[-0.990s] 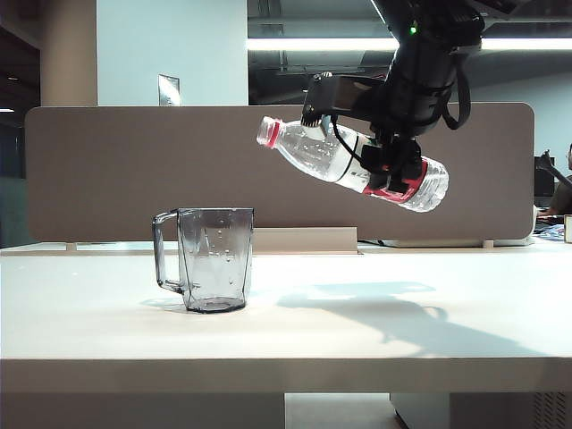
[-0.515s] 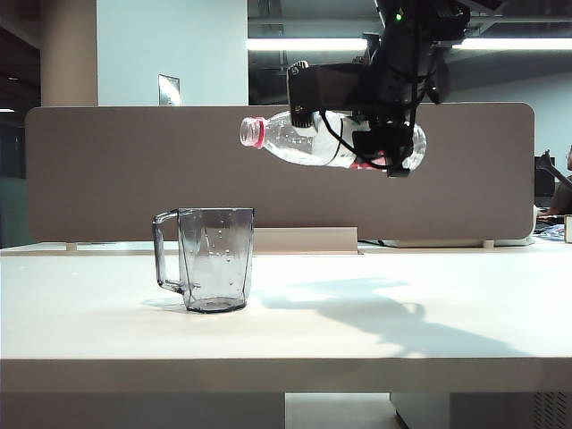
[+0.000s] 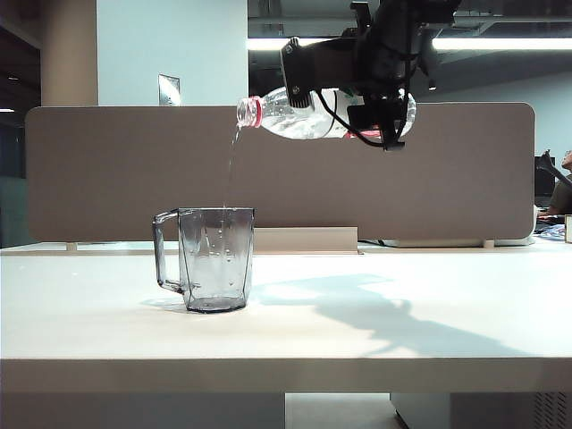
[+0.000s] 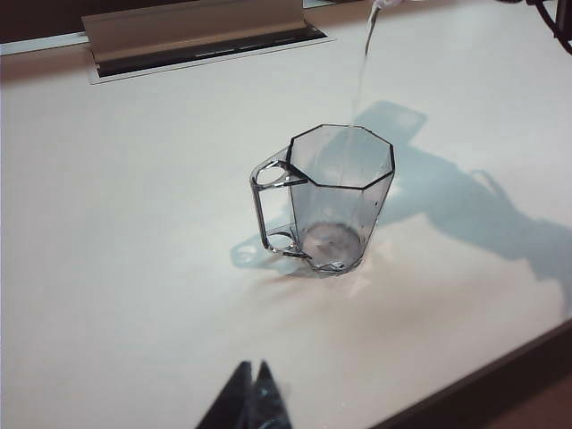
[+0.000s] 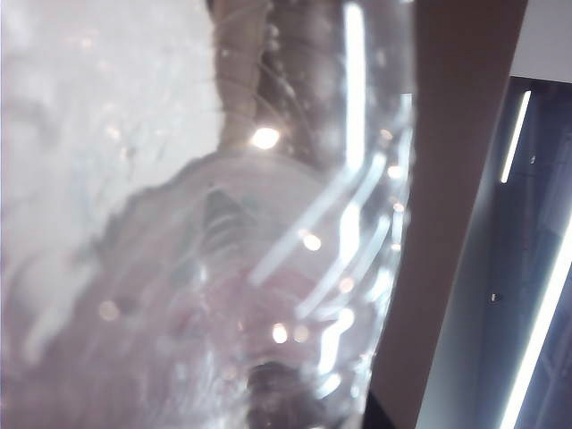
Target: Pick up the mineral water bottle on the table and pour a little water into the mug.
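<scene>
The mineral water bottle hangs high over the table, lying almost level with its open red-ringed mouth to the left. My right gripper is shut on its labelled body. A thin stream of water falls from the mouth into the smoky-grey mug standing below it, handle to the left. In the right wrist view the clear bottle fills the picture. In the left wrist view the mug stands on the table with the water stream dropping in, and my left gripper is shut and empty, well short of the mug.
A grey partition panel runs along the back of the table. A metal cable slot lies in the table top behind the mug. The table's front edge is close to the left gripper.
The right gripper has lifted the bottle, carried it left and rolled it from neck-up to nearly level. Water now pours from its mouth into the mug. The mug has not moved.
</scene>
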You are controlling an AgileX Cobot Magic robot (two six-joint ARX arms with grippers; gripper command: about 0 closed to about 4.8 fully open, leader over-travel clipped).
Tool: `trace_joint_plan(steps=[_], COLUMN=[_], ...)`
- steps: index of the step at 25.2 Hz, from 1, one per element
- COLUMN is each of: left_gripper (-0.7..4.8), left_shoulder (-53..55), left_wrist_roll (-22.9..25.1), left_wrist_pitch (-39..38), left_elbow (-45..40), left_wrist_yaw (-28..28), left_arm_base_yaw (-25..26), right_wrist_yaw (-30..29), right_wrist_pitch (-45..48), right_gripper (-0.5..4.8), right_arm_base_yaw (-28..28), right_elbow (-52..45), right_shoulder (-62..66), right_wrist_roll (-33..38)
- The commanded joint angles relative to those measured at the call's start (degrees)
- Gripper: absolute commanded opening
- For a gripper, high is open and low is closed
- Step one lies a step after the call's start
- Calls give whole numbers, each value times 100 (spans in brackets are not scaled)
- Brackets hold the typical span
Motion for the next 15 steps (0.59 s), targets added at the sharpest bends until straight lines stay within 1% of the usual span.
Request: trace_joint_plan(steps=[1, 6, 15], left_gripper=[-5, -5, -5], left_shoulder=[0, 0, 0], left_wrist_roll=[2, 2, 0], left_wrist_pitch=[48, 48, 48], left_elbow=[28, 28, 28], left_wrist_yaw=[17, 17, 17], left_arm_base_yaw=[7, 7, 7], right_wrist_yaw=[-50, -57, -57], right_wrist_pitch=[205, 205, 203], right_gripper=[230, 230, 230], right_arm_base_yaw=[0, 0, 0], right_elbow=[52, 52, 52], right_shoulder=[-15, -15, -15], right_wrist_roll=[2, -155, -153])
